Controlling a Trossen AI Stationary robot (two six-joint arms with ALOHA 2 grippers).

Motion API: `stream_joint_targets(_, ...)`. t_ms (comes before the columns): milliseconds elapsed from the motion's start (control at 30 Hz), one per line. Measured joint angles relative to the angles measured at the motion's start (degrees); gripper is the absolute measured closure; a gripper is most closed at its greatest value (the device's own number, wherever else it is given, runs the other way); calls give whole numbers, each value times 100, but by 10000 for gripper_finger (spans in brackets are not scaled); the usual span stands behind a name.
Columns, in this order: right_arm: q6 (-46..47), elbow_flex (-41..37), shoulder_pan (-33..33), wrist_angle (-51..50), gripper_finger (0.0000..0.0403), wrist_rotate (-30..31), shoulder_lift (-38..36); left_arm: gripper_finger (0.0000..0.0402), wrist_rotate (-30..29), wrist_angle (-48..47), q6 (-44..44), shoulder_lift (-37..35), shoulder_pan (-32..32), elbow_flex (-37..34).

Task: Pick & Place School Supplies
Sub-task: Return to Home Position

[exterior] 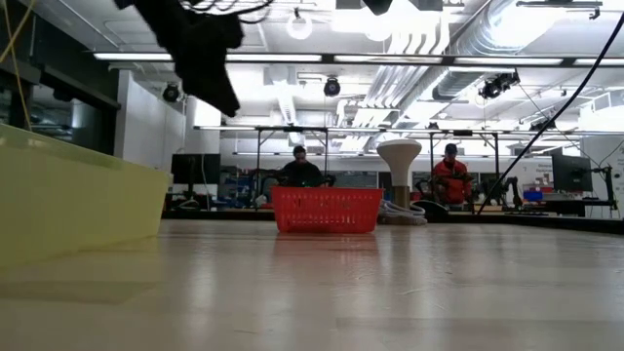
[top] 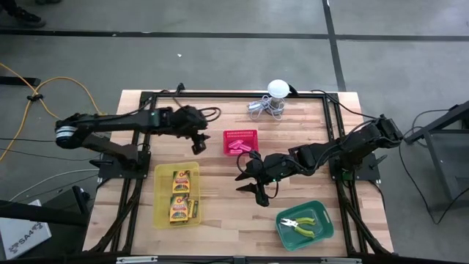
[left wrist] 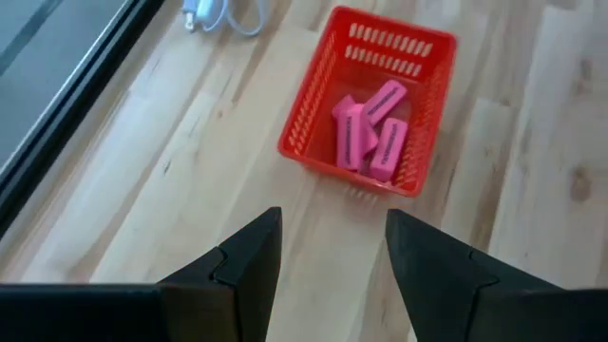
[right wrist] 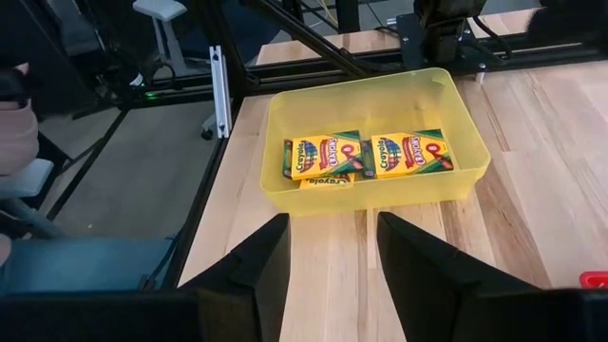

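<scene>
My left hand (top: 196,141), open and empty, is hovering just beside the red basket (top: 240,133) holding the pink erasers (top: 237,146). My right hand (top: 249,180), likewise open and empty, is hanging mid-desk. Withdrawing low risks clipping that rim. Crayon boxes (top: 182,195) are lying in the yellow tray (top: 157,199) by the left edge, pliers (top: 302,224) in the green tray (top: 327,218) by the right.

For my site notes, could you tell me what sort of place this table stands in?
Likely a robotics lab in an industrial hall: exposed ceiling ducts, rows of framed workbenches behind, and a person in red among them.
</scene>
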Motion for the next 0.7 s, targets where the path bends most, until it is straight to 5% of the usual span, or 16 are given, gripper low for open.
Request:
stream_joint_targets(267, 0, 0, 0, 0, 254, 0, 0, 218, 24, 949, -197, -1234, -176, -1277)
stream_joint_targets(700, 0, 0, 1, -2, 254, 0, 0, 218, 16, 3913, -258, -2992, -626, -3676)
